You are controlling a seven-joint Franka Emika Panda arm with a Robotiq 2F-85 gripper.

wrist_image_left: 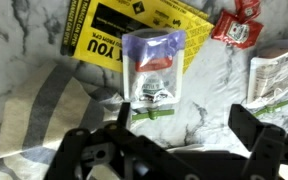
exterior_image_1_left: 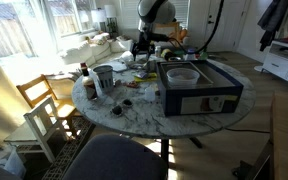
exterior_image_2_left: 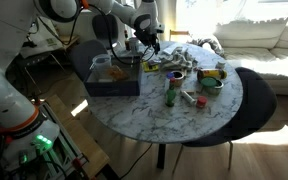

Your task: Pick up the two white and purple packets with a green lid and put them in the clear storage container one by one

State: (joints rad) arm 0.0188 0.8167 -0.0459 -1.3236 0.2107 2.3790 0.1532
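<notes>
Packet (wrist_image_left: 152, 72), glossy white and purple, lies flat on veined marble table (wrist_image_left: 216, 100); black claw (wrist_image_left: 166, 142) spread wide, empty.

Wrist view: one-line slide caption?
Open gripper above a white and purple packet lying partly on a yellow leaflet; second packet nearby on marble table.

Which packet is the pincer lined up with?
The packet with the purple top, partly on the yellow paper; the other packet lies off to the side near the red wrapper.

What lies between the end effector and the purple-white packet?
Nothing; the wrist view shows only bare marble table between the open end effector and the packet.
</notes>
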